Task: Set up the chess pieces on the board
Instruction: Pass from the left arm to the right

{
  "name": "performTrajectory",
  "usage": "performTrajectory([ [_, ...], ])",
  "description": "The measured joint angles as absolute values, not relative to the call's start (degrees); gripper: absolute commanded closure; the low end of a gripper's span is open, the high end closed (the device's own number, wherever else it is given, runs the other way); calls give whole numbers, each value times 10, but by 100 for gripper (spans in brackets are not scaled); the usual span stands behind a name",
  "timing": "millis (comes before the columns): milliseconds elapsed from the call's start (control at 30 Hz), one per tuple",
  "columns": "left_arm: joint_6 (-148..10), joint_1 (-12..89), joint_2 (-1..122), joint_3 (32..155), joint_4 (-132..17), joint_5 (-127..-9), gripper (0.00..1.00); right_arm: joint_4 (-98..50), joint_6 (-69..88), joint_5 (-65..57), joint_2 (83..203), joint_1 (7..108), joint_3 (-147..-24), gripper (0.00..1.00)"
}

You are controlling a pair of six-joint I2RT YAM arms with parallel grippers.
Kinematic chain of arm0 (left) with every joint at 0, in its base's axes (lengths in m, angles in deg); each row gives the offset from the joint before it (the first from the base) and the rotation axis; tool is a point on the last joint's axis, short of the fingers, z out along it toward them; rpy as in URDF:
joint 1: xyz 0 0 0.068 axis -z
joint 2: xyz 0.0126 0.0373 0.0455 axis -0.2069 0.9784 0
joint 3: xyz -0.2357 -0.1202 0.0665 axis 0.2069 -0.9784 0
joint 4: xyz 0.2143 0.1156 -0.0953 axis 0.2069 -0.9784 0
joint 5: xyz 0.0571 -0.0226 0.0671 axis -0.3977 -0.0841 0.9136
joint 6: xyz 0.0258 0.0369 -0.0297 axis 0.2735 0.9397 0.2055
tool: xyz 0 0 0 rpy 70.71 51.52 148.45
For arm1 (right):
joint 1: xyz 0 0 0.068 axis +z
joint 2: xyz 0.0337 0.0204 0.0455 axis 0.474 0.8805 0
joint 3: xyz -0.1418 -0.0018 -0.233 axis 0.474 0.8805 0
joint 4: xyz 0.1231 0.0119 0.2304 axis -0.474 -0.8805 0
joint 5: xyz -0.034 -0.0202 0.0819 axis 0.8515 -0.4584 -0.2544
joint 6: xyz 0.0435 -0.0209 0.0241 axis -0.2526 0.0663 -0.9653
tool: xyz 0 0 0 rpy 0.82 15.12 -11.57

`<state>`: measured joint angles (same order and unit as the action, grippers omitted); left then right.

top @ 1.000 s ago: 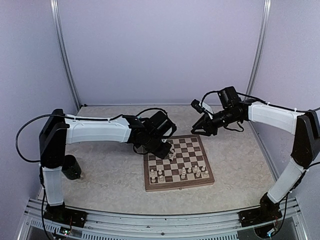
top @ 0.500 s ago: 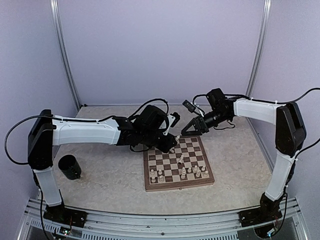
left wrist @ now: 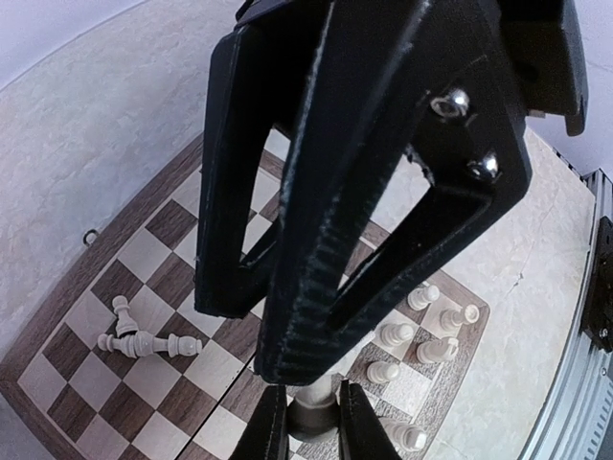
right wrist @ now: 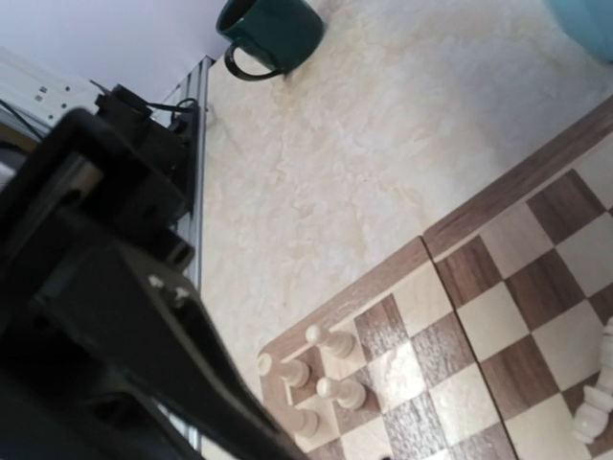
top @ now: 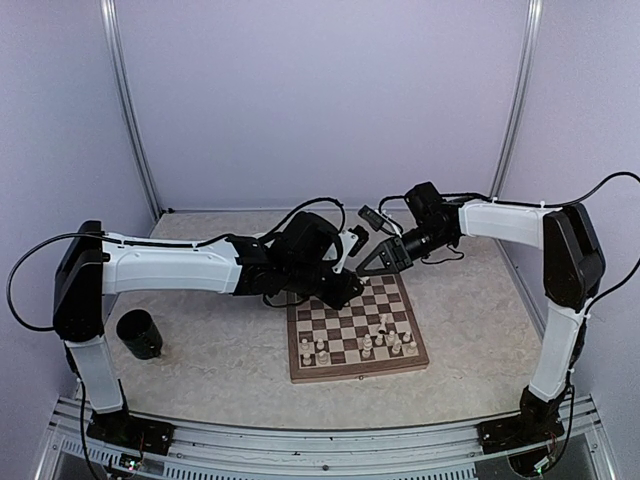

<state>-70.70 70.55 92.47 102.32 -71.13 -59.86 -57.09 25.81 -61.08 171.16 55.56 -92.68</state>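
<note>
Pale lavender enclosure walls, with a beige marbled tabletop below. The square wooden chessboard, with dark brown and cream squares and a brown wood rim, lies right of centre on the table.

Both arms meet over the middle of the board's far side. We see the left gripper low over that side. In the left wrist view its fingertips are closed on a cream chess piece, which sits squarely between them.

The right gripper hangs just beside it above the far rim. Its jaws are spread in a V with nothing between them, and they fill most of the left wrist view.

A dark green mug stands well apart from the board, by the left arm's base.

- **Upright pieces:** a group of small cream chess pieces stands in the near rows of the board, well clear of both jaws.
- **Fallen pieces:** two more cream pieces lie on their sides, touching each other. They are on the squares left of the left gripper's tips and apart from them.
</note>
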Motion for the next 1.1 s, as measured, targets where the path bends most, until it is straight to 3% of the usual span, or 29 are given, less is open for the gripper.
performTrajectory([
  [100, -709, 705, 925, 1023, -711, -598, 92, -570, 254, -616, 1712, 556, -927, 60],
  [267, -712, 705, 925, 1023, -711, -587, 92, -570, 249, -617, 1712, 556, -927, 60],
  [433, -716, 705, 925, 1023, -711, -565, 93, -563, 239, -616, 1712, 556, -927, 65],
  [633, -719, 705, 925, 1023, -710, -547, 92, -551, 227, -616, 1712, 555, -925, 84],
  [767, -720, 705, 925, 1023, -709, -546, 81, -546, 223, -615, 1712, 554, -924, 91],
  [833, -721, 705, 925, 1023, -709, -544, 70, -545, 223, -614, 1712, 554, -924, 93],
  [1100, -714, 702, 921, 1031, -733, -549, 58, -545, 244, -543, 1703, 554, -918, 96],
])
